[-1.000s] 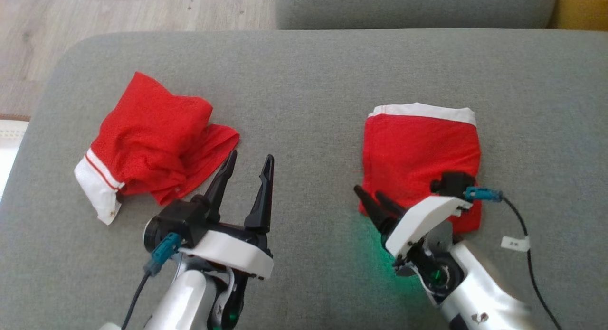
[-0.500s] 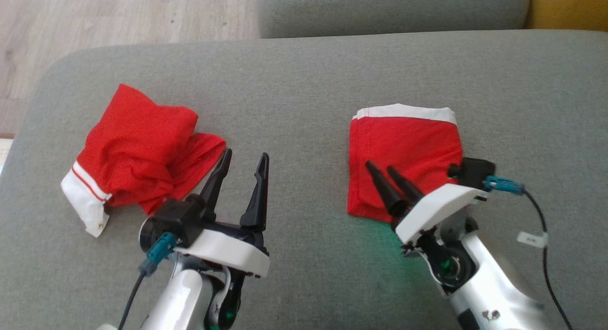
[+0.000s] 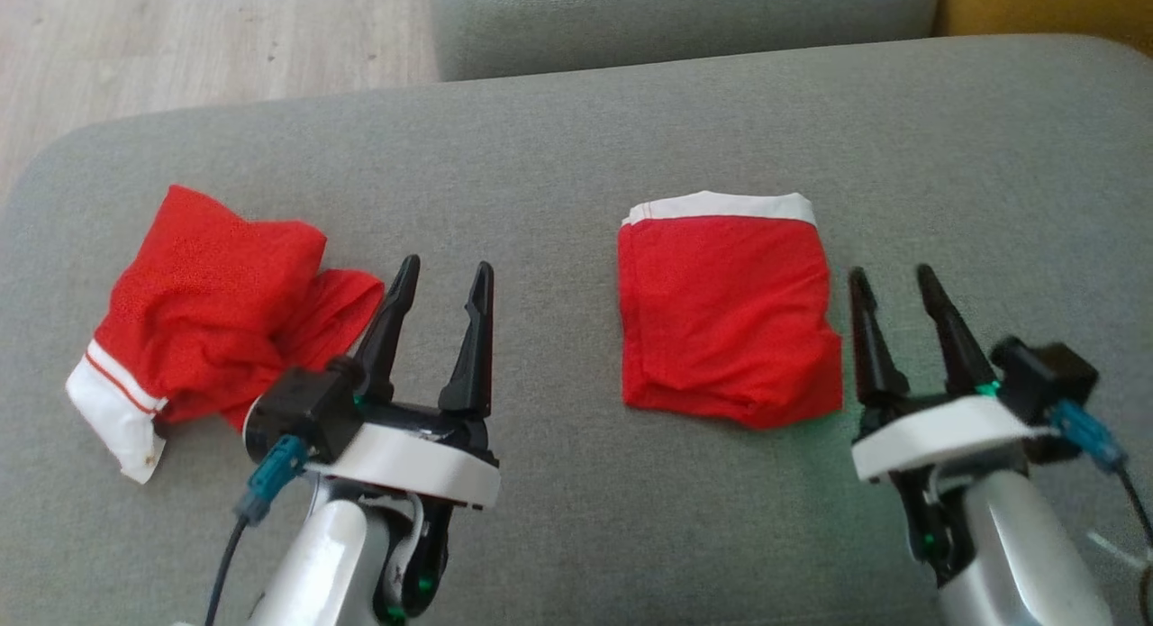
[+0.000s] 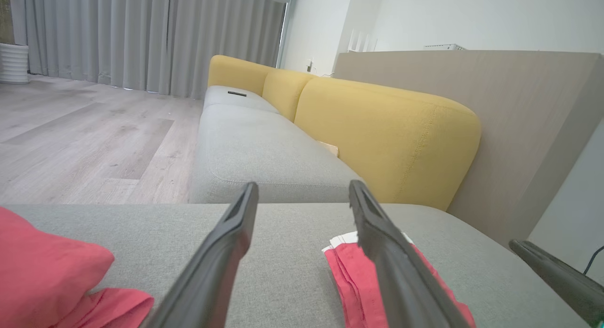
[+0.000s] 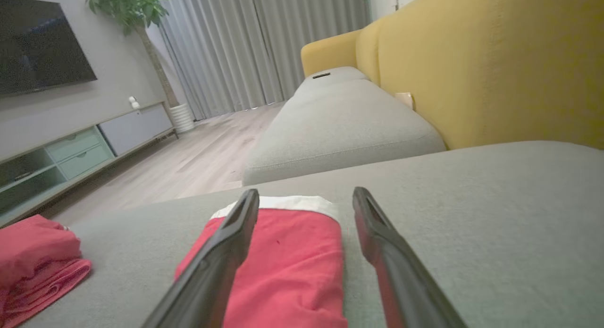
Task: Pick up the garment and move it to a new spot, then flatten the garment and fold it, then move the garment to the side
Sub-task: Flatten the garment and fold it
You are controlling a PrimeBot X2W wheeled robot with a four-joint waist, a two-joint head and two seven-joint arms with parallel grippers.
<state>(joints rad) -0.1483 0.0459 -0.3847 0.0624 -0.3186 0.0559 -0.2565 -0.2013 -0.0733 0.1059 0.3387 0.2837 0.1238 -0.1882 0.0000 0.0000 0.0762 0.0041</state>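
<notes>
A folded red garment with a white waistband lies flat on the grey sofa cushion, right of centre. My right gripper stands open just to its right, off the cloth, with nothing between its fingers. In the right wrist view the folded garment shows beyond the open right gripper, between its fingers and slightly left of centre. A crumpled red garment with white trim lies at the left. My left gripper is open and empty beside that garment's right edge. The left wrist view has the left gripper between both garments.
The cushion's rounded left edge drops to a wooden floor. Another grey seat cushion adjoins at the back, with a yellow backrest to the right. A cable trails from my right wrist.
My right gripper has drawn back off the folded garment's near edge to its right side, fingers now pointing away. The camera has turned, shifting everything left. The left gripper has hardly moved.
</notes>
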